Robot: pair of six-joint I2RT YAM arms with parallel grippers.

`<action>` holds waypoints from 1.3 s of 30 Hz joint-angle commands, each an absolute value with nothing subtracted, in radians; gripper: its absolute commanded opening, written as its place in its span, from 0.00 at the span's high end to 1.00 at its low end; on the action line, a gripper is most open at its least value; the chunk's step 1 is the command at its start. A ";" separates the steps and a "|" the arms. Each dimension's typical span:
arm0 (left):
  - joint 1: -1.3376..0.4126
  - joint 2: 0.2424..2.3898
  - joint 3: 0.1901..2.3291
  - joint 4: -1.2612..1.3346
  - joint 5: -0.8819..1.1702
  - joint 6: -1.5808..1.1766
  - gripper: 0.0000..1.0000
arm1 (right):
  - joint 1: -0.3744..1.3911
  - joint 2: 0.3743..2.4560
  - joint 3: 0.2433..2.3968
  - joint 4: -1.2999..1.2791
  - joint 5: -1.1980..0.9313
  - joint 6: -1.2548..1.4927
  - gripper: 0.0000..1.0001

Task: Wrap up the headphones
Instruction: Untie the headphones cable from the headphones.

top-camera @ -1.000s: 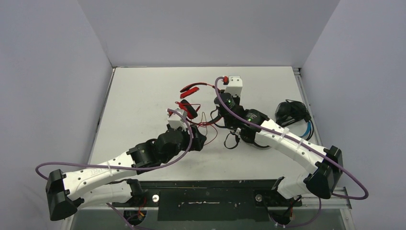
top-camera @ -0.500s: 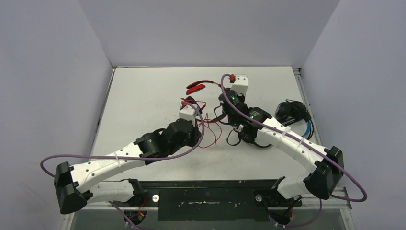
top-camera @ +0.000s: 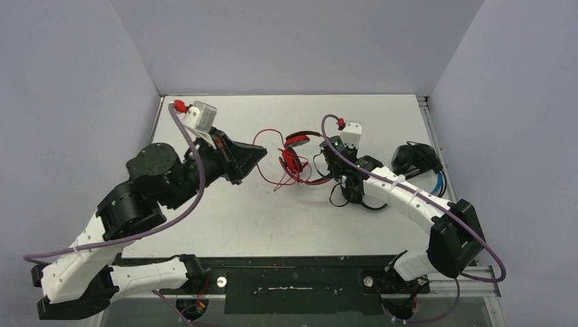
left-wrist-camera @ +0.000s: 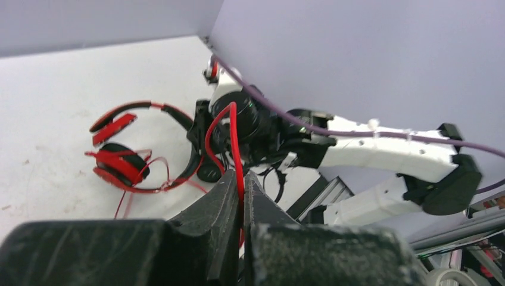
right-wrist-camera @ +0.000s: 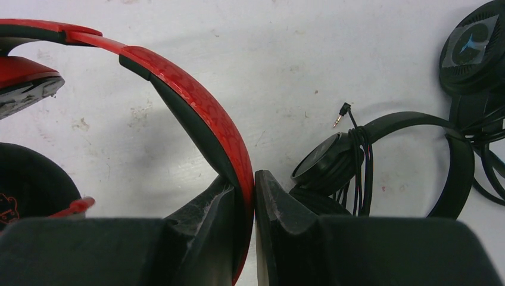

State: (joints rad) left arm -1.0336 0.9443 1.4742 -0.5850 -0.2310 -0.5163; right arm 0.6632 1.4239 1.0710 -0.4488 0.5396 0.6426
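Note:
The red headphones (top-camera: 298, 145) lie at the table's middle, earcups to the left in the left wrist view (left-wrist-camera: 119, 167). My right gripper (top-camera: 326, 165) is shut on their red headband (right-wrist-camera: 196, 101), fingertips (right-wrist-camera: 253, 176) pinching the band. My left gripper (top-camera: 257, 155) is held up to the left of them, shut on the red cord (left-wrist-camera: 232, 137), which loops from the fingertips (left-wrist-camera: 241, 176) back to the headphones (top-camera: 269, 133). The all-black headphones (right-wrist-camera: 333, 161) lie right of the right gripper, their cable coiled around them. The black pair with the blue headband (top-camera: 416, 161) sits at the right edge.
A loose jack plug (right-wrist-camera: 340, 116) lies on the white table (top-camera: 204, 218) beside the black pair. Grey walls close the back and both sides. The right arm (left-wrist-camera: 369, 149) stretches across the table's right half over the black headphones (top-camera: 347, 197).
My left gripper has shut on the red cord and swung up and to the left, drawing the cord out from the headphones. The right gripper shifted slightly right with the headband.

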 commanded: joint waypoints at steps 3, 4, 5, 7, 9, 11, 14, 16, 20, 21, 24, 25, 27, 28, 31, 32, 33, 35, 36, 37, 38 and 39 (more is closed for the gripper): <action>-1.031 0.930 1.740 -0.710 -0.369 -0.403 1.00 | 0.647 1.434 1.066 -0.371 0.528 0.703 1.00; -1.031 0.932 1.791 -0.738 -0.437 -0.390 1.00 | 0.641 1.433 1.066 -0.371 0.525 0.706 1.00; -1.032 0.933 1.846 -0.795 -0.508 -0.380 1.00 | 0.635 1.432 1.063 -0.370 0.517 0.707 1.00; -1.033 0.922 1.933 -0.851 -0.638 -0.361 1.00 | 0.621 1.428 1.060 -0.367 0.502 0.709 1.00; -1.034 0.887 1.965 -0.868 -0.739 -0.346 1.00 | 0.608 1.425 1.061 -0.364 0.493 0.706 1.00; -1.045 0.854 1.947 -0.881 -0.826 -0.340 1.00 | 0.595 1.422 1.069 -0.364 0.485 0.699 1.00; -1.086 0.827 1.872 -0.928 -0.949 -0.372 1.00 | 0.584 1.411 1.092 -0.373 0.482 0.682 1.00; -1.125 0.819 1.799 -0.968 -1.017 -0.418 1.00 | 0.576 1.399 1.112 -0.382 0.482 0.665 1.00; -1.205 0.807 1.607 -1.025 -1.071 -0.558 0.96 | 0.565 1.369 1.152 -0.400 0.485 0.623 1.00; -1.219 0.809 1.566 -1.034 -1.069 -0.598 0.95 | 0.563 1.360 1.161 -0.405 0.485 0.612 1.00; -1.230 0.831 1.446 -1.069 -1.063 -0.691 0.93 | 0.559 1.330 1.181 -0.415 0.486 0.591 1.00; -1.230 0.838 1.409 -1.075 -1.066 -0.714 0.92 | 0.558 1.322 1.181 -0.417 0.481 0.586 1.00; -1.229 0.852 1.344 -1.076 -1.070 -0.749 0.91 | 0.555 1.306 1.181 -0.418 0.467 0.580 1.00; -1.228 0.856 1.314 -1.058 -1.070 -0.759 0.91 | 0.555 1.302 1.181 -0.421 0.461 0.580 1.00; -1.207 0.864 1.227 -0.976 -1.025 -0.751 0.91 | 0.554 1.292 1.173 -0.426 0.447 0.585 1.00; -1.188 0.868 1.204 -0.931 -0.973 -0.727 0.92 | 0.554 1.291 1.170 -0.426 0.444 0.588 1.00; -1.164 0.874 1.185 -0.873 -0.899 -0.688 0.92 | 0.554 1.290 1.168 -0.428 0.443 0.590 1.00; -1.097 0.890 1.158 -0.754 -0.685 -0.601 0.94 | 0.553 1.294 1.166 -0.433 0.443 0.591 1.00; -1.058 0.901 1.152 -0.702 -0.571 -0.563 0.95 | 0.552 1.298 1.168 -0.438 0.443 0.593 1.00; -1.028 0.916 1.146 -0.659 -0.456 -0.535 0.95 | 0.551 1.301 1.173 -0.443 0.440 0.595 1.00; -1.011 0.933 1.145 -0.631 -0.377 -0.512 0.95 | 0.548 1.306 1.180 -0.447 0.432 0.598 1.00; -1.002 0.955 1.148 -0.621 -0.341 -0.508 0.95 | 0.543 1.310 1.190 -0.452 0.420 0.604 1.00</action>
